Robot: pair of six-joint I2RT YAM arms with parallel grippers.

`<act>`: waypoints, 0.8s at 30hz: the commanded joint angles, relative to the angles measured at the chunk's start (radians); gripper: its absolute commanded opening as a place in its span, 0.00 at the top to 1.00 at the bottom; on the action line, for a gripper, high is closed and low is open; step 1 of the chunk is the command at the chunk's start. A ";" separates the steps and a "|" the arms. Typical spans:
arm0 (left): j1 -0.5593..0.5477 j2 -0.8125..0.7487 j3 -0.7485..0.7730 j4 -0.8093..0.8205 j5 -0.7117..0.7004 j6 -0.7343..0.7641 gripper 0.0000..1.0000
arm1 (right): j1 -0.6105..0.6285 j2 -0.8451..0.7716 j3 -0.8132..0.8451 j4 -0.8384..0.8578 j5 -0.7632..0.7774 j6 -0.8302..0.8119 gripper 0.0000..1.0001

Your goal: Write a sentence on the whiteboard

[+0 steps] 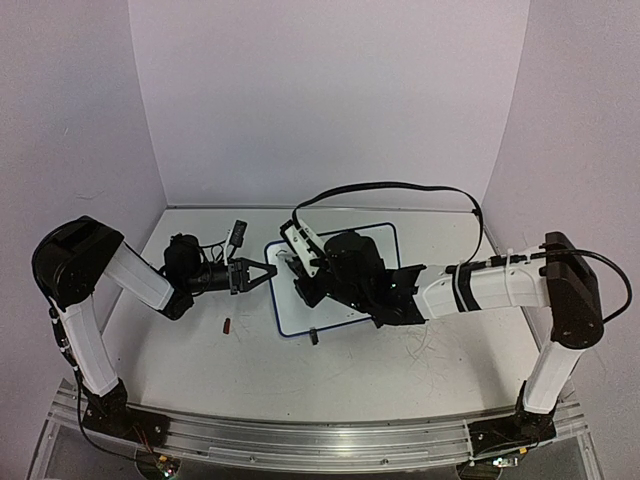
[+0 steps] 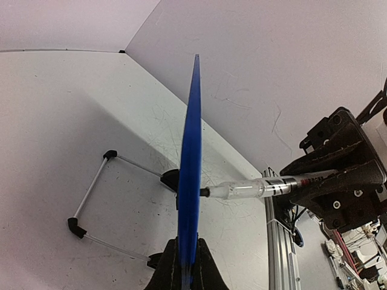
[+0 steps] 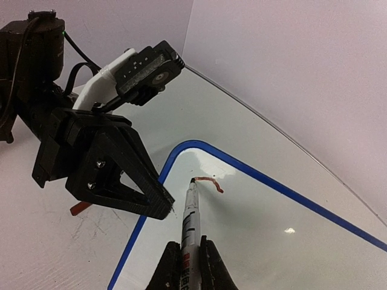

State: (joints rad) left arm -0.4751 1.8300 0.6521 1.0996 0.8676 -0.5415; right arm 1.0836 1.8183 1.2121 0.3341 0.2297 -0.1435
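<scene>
The whiteboard [image 1: 375, 240] with its blue rim stands tilted at mid-table, partly hidden by my right arm. My left gripper [image 1: 270, 271] is shut on its left rim; in the left wrist view the rim [image 2: 190, 151] runs edge-on between the fingers [image 2: 205, 269]. My right gripper [image 3: 190, 266] is shut on a marker [image 3: 190, 220]. The marker's tip touches the board [image 3: 272, 241] near its upper left corner, at the end of a short red curved stroke [image 3: 211, 183]. No readable letters of the sentence show. The marker [image 2: 260, 189] meets the board from the right.
A small red cap [image 1: 227, 324] lies on the table left of the board. A black clip foot [image 1: 313, 337] sits at the board's front edge, and the thin wire stand [image 2: 91, 199] reaches out behind it. A black cable [image 1: 400, 187] loops over the right arm. Walls close the back and sides.
</scene>
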 commanded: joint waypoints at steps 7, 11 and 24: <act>-0.013 -0.034 -0.012 -0.010 -0.008 0.025 1.00 | 0.001 -0.017 -0.014 -0.018 0.004 0.021 1.00; -0.013 -0.032 -0.011 -0.010 -0.010 0.025 1.00 | 0.001 -0.028 -0.024 -0.018 0.013 0.021 1.00; -0.013 -0.029 -0.010 -0.013 -0.007 0.021 1.00 | 0.001 -0.060 -0.058 0.000 0.081 0.025 1.00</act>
State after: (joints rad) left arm -0.4763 1.8263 0.6456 1.0988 0.8593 -0.5392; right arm 1.0894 1.8073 1.1760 0.3291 0.2439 -0.1366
